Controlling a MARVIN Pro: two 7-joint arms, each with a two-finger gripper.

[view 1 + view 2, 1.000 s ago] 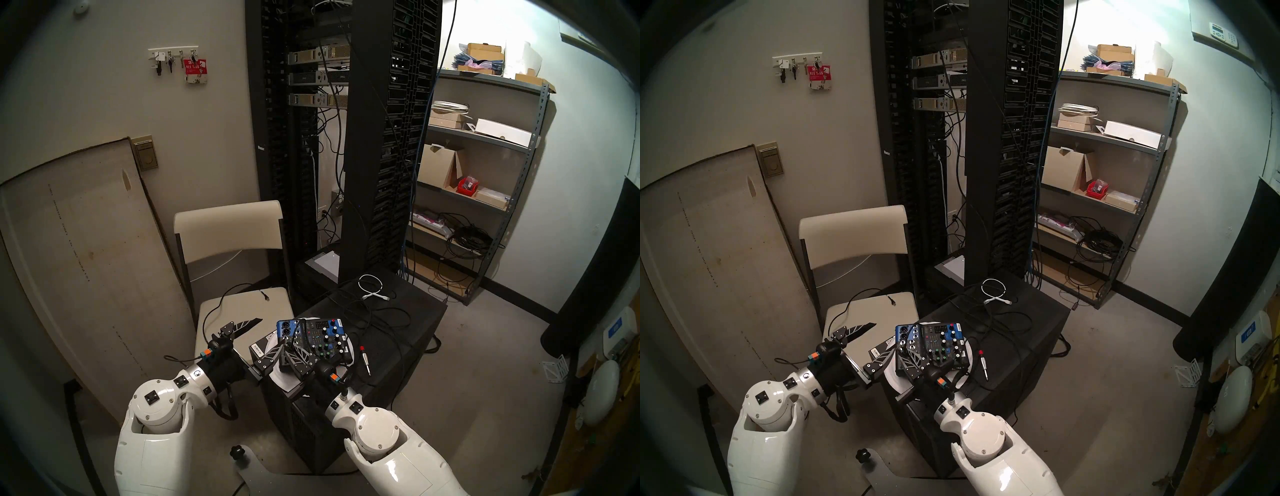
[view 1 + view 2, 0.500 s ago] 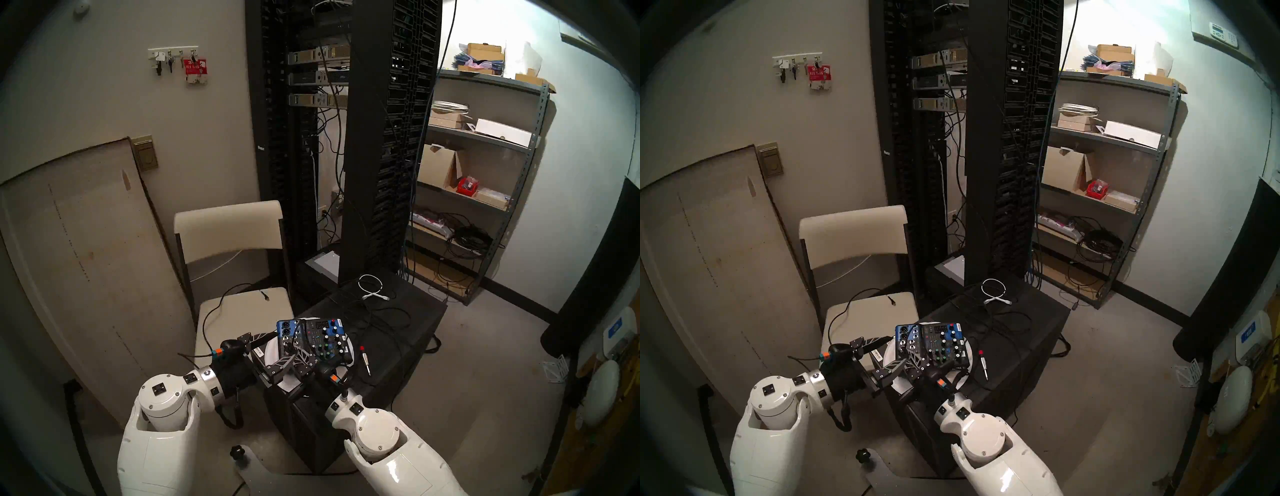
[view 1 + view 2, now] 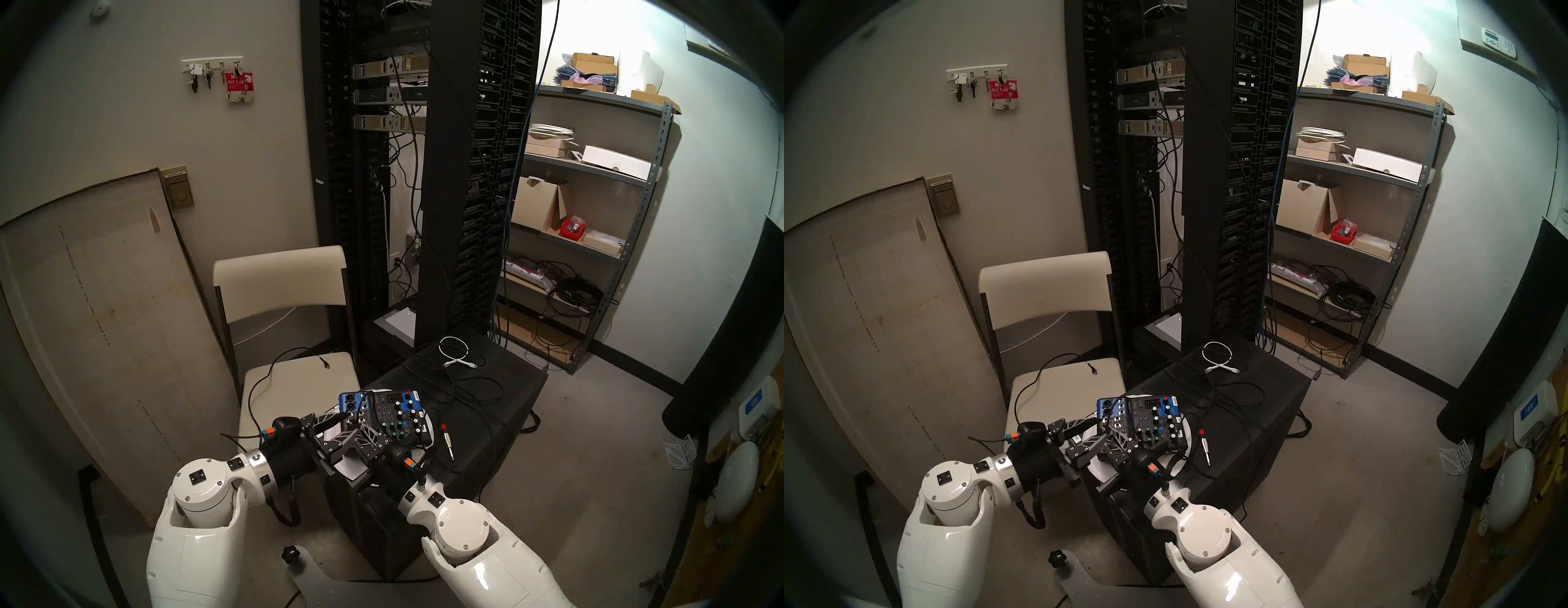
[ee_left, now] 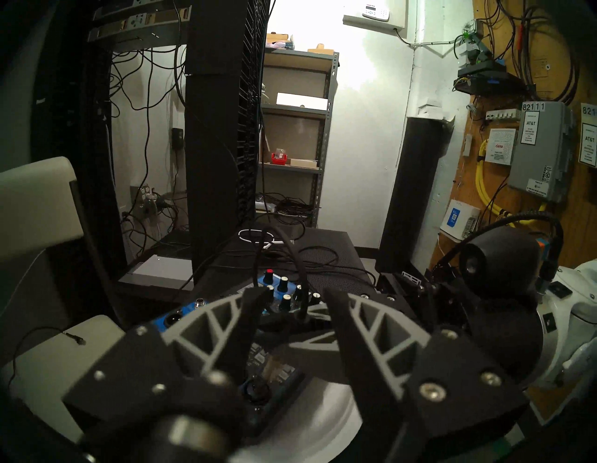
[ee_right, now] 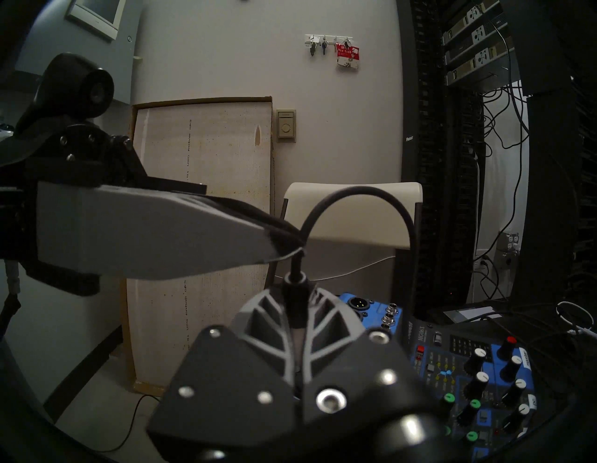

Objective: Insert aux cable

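Swung in from beside the chair (image 3: 297,373) toward the mixer (image 3: 382,414) since a second ago, left tool (image 4: 292,310) narrowed, fingers apart either side of the aux cable (image 5: 361,207), not clearly gripping it. Resting on a black speaker cabinet (image 3: 488,407), blue-and-black mixer. Pressed together on the cable's plug barrel, upright over the mixer's near-left corner, right tool (image 5: 298,310).

"AT&T", "82111" on grey wall box (image 4: 540,152); "KEY TAGS" on red packet (image 3: 240,83).
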